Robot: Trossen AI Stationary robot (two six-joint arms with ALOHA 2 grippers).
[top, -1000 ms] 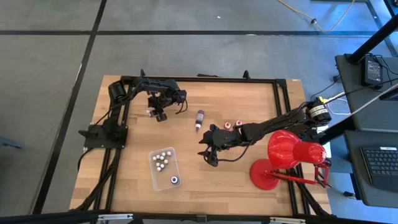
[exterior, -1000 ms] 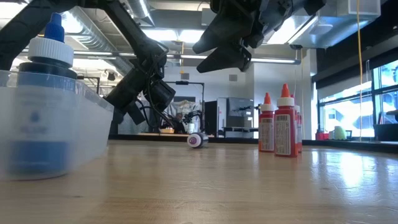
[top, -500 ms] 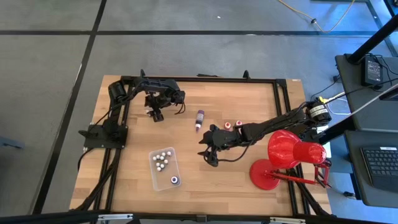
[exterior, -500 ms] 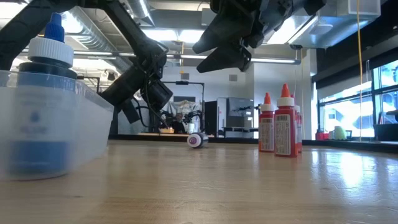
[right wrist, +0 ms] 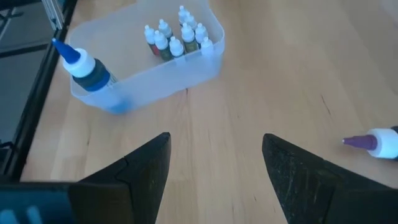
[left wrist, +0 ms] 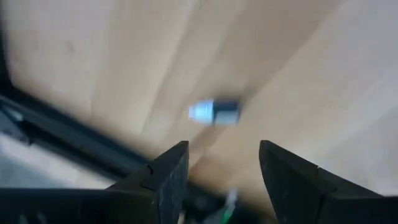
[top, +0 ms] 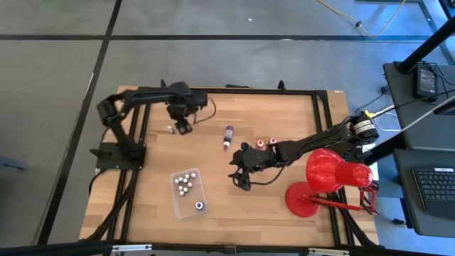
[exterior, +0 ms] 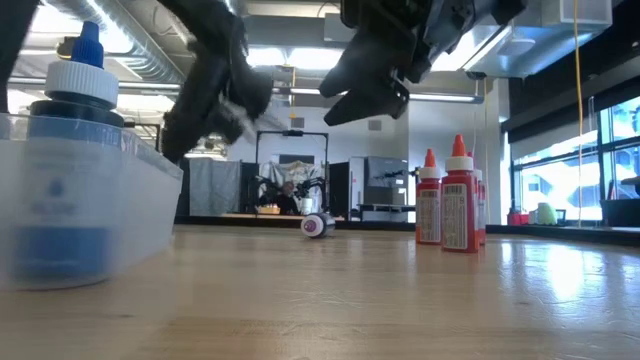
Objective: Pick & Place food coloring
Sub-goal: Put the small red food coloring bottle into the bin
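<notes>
— Since a second ago the left arm has swung its elbow outward past the table's left edge, and the left gripper (top: pixel 183 126) has opened a little wider; a tiny bottle with a white cap and dark body (top: pixel 170 129) still lies on the light wooden table (top: pixel 284 114) just beside it, near the black frame rail.

— Are its fingers apart?

— Yes, spread with nothing between them; the left wrist view shows the small bottle (left wrist: pixel 214 112) lying on its side on the wood beyond the two dark fingers (left wrist: pixel 168 171).

— And the right arm?

— It has not moved. The right gripper (top: pixel 240 173) hangs above the middle of the table, fingers spread and empty, facing the clear rectangular plastic tray (top: pixel 178 201).

— Where is the rest of the food coloring?

— A cluster of small white-capped dropper bottles (right wrist: pixel 177 37) stands at one end of the tray, and a larger dark blue bottle with a white collar and blue tip (right wrist: pixel 87 68) stands at the other end. A longer purple bottle (top: pixel 228 136) lies on its side between the two grippers. Two red bottles with red tips (exterior: pixel 450 205) stand upright near the right arm.

— Anything else on the table?

— A big red desk lamp (top: pixel 328 178) at the right side.
</notes>
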